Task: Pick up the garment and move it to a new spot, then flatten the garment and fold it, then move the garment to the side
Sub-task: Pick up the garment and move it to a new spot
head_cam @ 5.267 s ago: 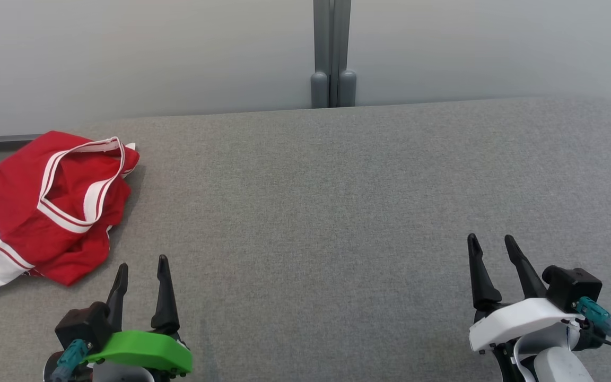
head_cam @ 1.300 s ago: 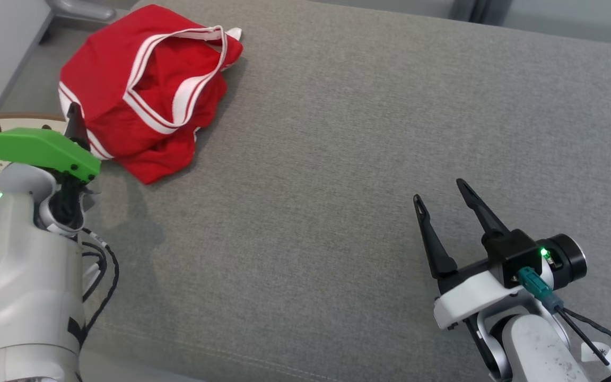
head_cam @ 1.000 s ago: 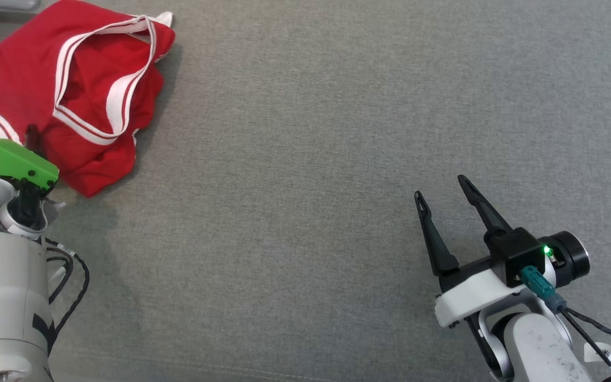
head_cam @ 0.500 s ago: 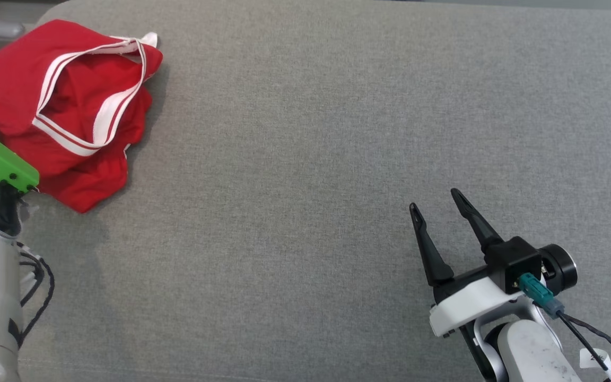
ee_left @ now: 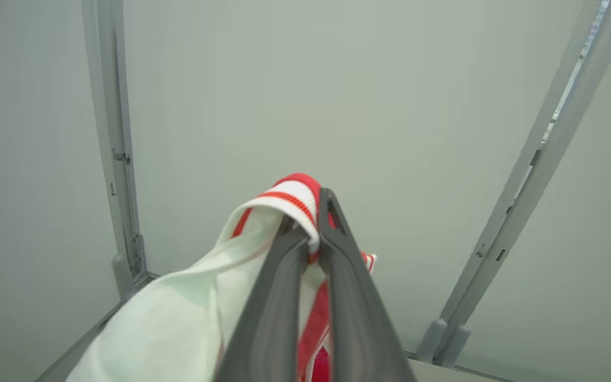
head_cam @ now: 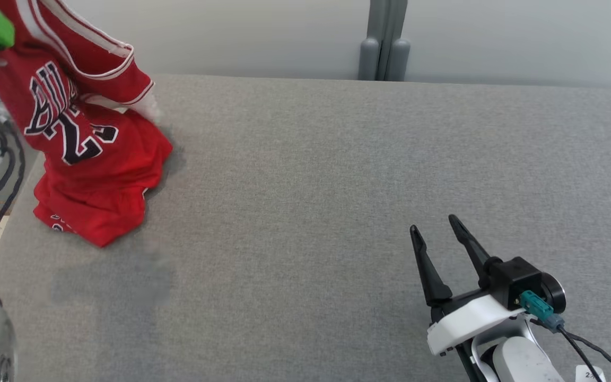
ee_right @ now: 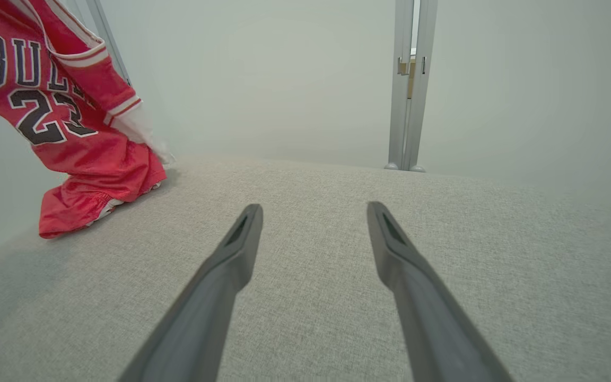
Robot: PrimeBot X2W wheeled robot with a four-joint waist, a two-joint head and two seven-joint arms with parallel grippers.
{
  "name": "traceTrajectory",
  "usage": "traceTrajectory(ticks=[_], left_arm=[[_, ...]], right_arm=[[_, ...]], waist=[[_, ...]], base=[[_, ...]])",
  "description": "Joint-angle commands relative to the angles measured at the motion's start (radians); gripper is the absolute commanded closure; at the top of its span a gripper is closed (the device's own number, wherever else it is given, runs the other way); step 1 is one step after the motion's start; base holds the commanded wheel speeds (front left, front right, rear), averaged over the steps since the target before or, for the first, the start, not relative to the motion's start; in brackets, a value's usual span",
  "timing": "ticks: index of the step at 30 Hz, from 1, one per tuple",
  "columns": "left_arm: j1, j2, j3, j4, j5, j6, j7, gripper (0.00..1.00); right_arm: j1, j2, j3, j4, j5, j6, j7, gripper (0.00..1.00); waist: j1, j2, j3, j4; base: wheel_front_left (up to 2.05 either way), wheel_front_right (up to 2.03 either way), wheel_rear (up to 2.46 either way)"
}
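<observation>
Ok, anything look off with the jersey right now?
Nothing damaged. The jersey hangs bunched from the left gripper, pinched at one striped trim edge, its lower end crumpled on the grey surface near its left edge. The right gripper is open, well apart from it.

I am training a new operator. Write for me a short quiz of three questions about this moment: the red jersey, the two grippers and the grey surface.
1. Short answer: which gripper is shut on the white-and-red trim of the red sleeveless jersey with dark lettering?
2. True or false: the jersey lies flat and fully spread on the grey fabric surface.
3. Multiple choice: the right gripper is (A) shut on the jersey, (B) open and empty, over the surface, (C) shut on nothing.
Key: 1. The left gripper. 2. False: its upper part hangs lifted, and only its lower end rests on the surface. 3. B.
</observation>
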State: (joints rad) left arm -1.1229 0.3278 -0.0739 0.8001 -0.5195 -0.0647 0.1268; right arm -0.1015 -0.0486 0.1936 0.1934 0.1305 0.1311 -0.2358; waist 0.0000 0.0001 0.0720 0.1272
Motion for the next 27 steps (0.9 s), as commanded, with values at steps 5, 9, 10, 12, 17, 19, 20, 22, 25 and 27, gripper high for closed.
traceTrajectory(ticks=[5,9,10,12,17,19,20,22,25,27], left_arm=[[-0.074,-0.064,-0.047,-0.107,0.017,-0.007,0.009,1.0],[-0.101,-0.122,-0.077,-0.181,0.003,-0.014,0.017,1.0],[-0.104,-0.136,-0.083,-0.195,-0.002,-0.014,0.025,1.0],[-0.111,-0.157,-0.098,-0.229,-0.005,-0.013,0.033,1.0],[-0.101,-0.194,-0.127,-0.275,-0.001,-0.005,0.039,1.0],[-0.088,-0.209,-0.142,-0.286,-0.002,-0.006,0.04,1.0],[-0.078,-0.217,-0.151,-0.291,-0.003,-0.006,0.043,1.0],[-0.053,-0.233,-0.17,-0.292,-0.011,-0.009,0.043,1.0],[0.006,-0.252,-0.209,-0.285,-0.021,-0.015,0.031,1.0],[0.053,-0.261,-0.251,-0.276,-0.007,-0.02,0.026,1.0]], right_arm=[[0.016,-0.003,0.012,0.019,0.009,-0.001,-0.012,0.0],[0.008,-0.003,0.018,0.019,0.01,-0.001,-0.013,0.0],[0.006,-0.003,0.018,0.018,0.008,-0.001,-0.013,0.0],[-0.001,-0.003,0.015,0.018,0.008,-0.001,-0.013,0.0],[-0.008,-0.003,0.02,0.019,0.018,-0.001,-0.016,0.0],[-0.007,-0.003,0.012,0.019,0.022,-0.001,-0.018,0.0],[-0.008,-0.003,0.006,0.019,0.021,-0.001,-0.019,0.0],[-0.007,-0.003,-0.007,0.017,0.026,-0.001,-0.021,0.0],[-0.013,-0.001,-0.013,0.012,0.026,-0.001,-0.022,0.0],[-0.022,-0.002,-0.018,0.009,0.025,-0.001,-0.024,0.0]], waist=[[0.0,-0.0001,-0.066,-0.132],[0.0,-0.0001,-0.064,-0.207],[0.0,-0.0001,-0.061,-0.223],[0.0,-0.0001,-0.051,-0.265],[0.0,-0.0001,-0.018,-0.353],[0.0,-0.0001,-0.004,-0.377],[0.0,-0.0001,0.006,-0.386],[0.0,-0.0001,0.022,-0.396],[0.0,-0.0001,0.042,-0.401],[0.0,-0.0001,0.054,-0.403]], base=[[0.0,0.0,0.0],[0.0,0.0,0.0],[0.0,0.0,0.0],[0.0,0.0,0.0],[0.0,0.0,0.0],[0.0,0.0,0.0],[0.0,0.0,0.0],[0.0,0.0,0.0],[0.0,0.0,0.0],[0.0,0.0,0.0]])
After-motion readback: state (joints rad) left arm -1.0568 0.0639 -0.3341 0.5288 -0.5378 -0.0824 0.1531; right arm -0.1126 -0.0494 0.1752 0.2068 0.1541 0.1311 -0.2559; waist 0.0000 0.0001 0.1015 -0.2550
